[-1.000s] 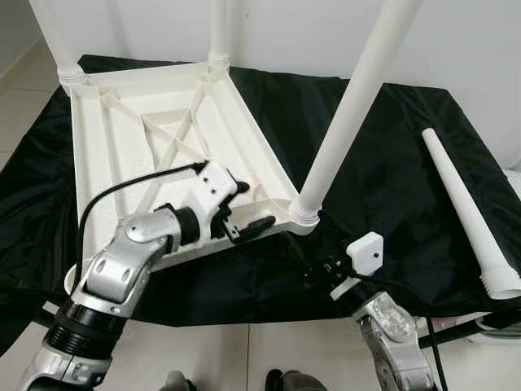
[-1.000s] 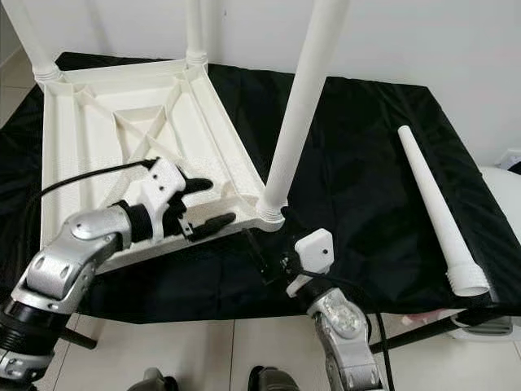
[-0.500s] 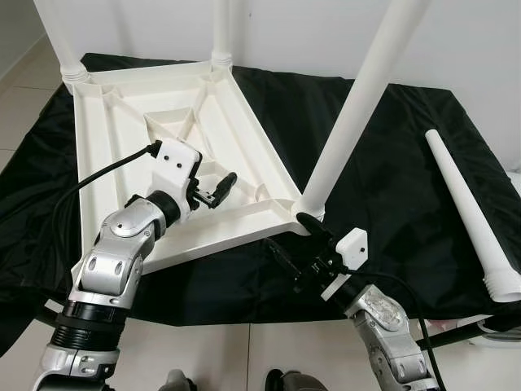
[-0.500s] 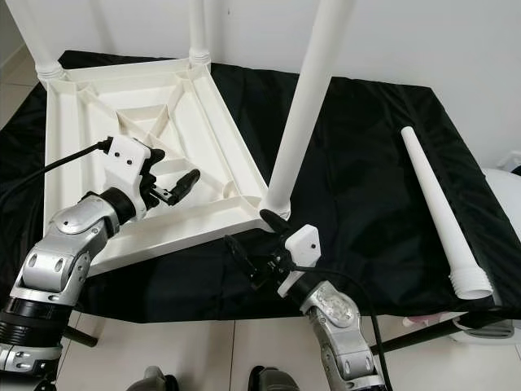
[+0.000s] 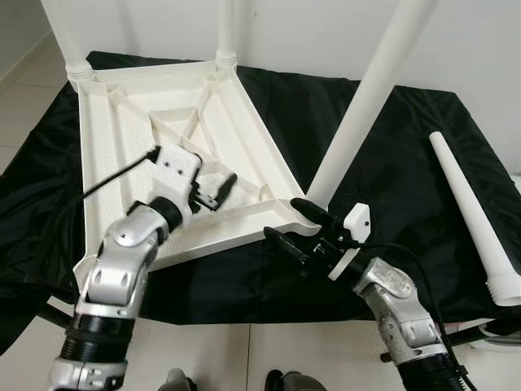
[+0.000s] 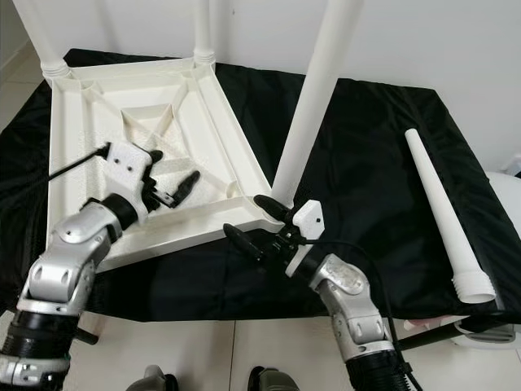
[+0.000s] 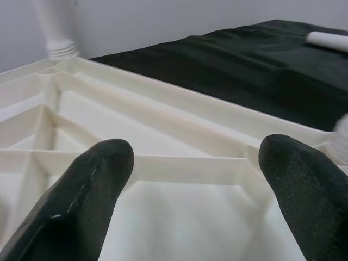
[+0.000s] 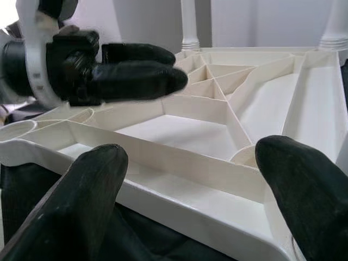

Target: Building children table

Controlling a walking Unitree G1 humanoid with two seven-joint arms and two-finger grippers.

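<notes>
While the right gripper (image 5: 291,228) gapes at the tabletop (image 5: 122,130) corner, the left gripper (image 5: 221,189) hovers inside, parted

Matt white plastic table (image 5: 122,130); glossy black cloth (image 5: 407,163)

1. The three fitted legs (image 5: 366,106) of the upturned white table (image 5: 130,122) are cut off by the top edge, so their ends cannot be seen.
2. The right gripper (image 5: 295,226) covers part of the near right table corner.
3. The left gripper (image 8: 136,70) looks blurred in the right wrist view.
4. The black cloth (image 5: 391,171) hides the surface below.
</notes>
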